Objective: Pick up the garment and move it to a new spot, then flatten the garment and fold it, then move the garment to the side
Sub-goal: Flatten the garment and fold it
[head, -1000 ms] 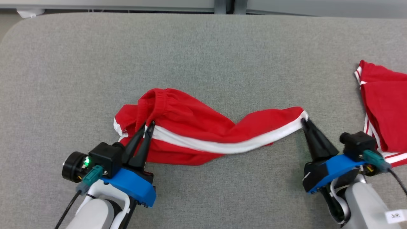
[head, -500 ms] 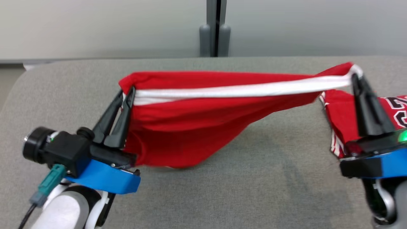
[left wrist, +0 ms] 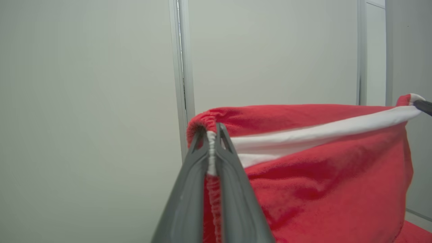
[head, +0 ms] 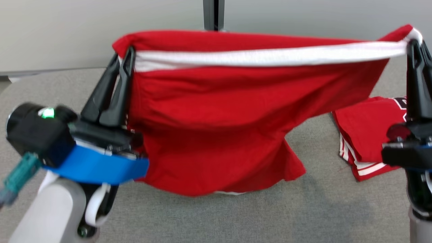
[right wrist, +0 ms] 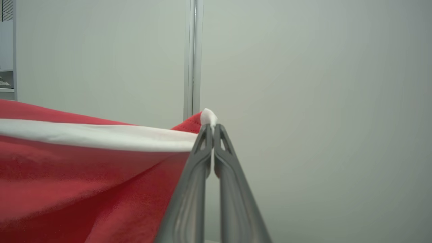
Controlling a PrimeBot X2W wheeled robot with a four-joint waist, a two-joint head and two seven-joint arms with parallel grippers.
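Both jaws pinch the red garment [head: 216, 111]: left gripper [head: 124, 55] and right gripper [head: 414, 46] hold its white-striped edge taut, cloth hanging over the table [head: 236, 216].

Soft even light, slight blur

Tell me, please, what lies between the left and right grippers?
The red fabric garment with a white stripe, stretched from left gripper to right gripper, in the head view.

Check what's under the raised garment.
Grey table shows below the raised garment; another red garment lies to its right. The table behind the hanging cloth is hidden.
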